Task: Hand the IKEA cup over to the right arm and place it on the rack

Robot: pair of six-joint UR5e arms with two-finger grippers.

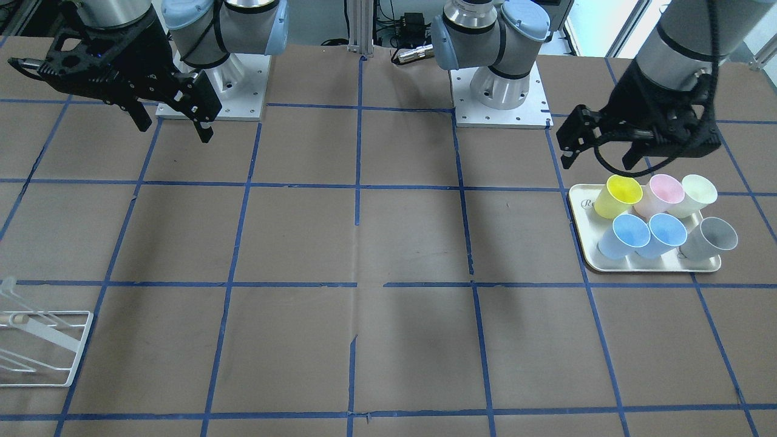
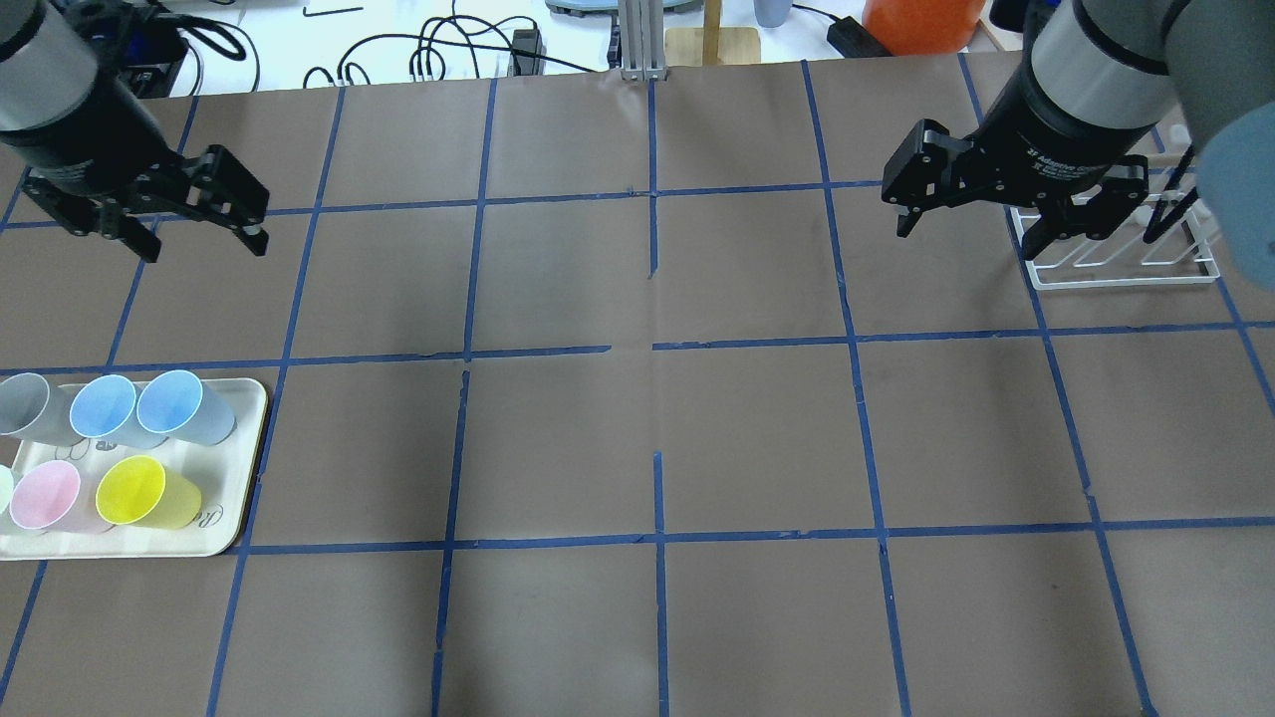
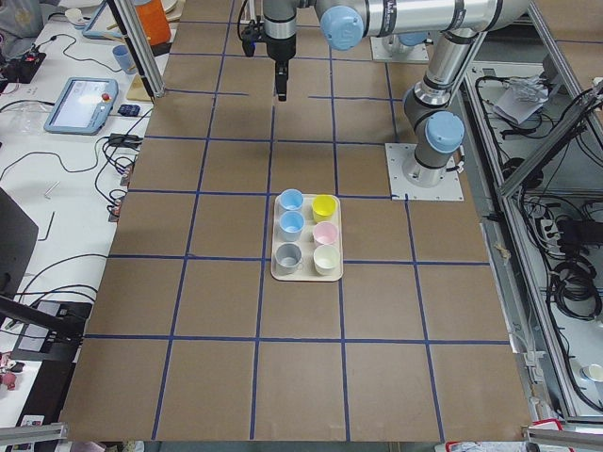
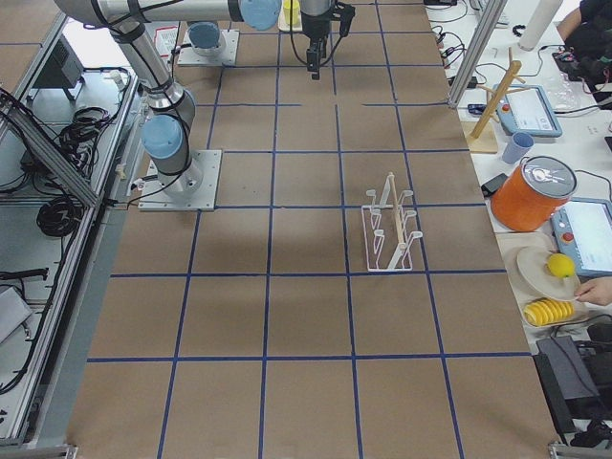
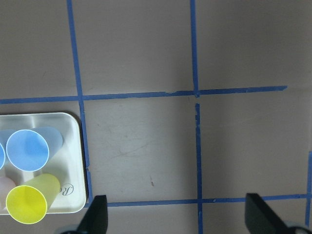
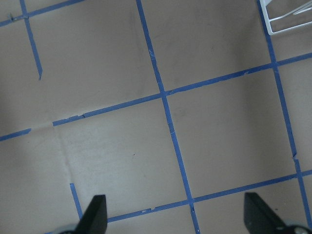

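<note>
The room was bright, and the light came from above. Soft grey shadows lay on the brown desk (image 1: 388,243), with no hard edges. One top corner of the front view glowed white. In the left wrist view the pale tray (image 5: 75,161) looked washed out, and the black fingers (image 5: 97,217) at the bottom edge were blurry. The side views were sharp and clear.

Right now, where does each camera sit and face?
Front-facing: opposite robot, steeply down; left gripper, right gripper.
Overhead: behind robot, looking down; both grippers.
Left side: robot's left; left gripper, tray.
Right side: robot's right; right gripper, rack.
Left wrist: downward; left gripper, tray.
Right wrist: downward; right gripper, rack.
Overhead, front-facing share tray, rack.
</note>
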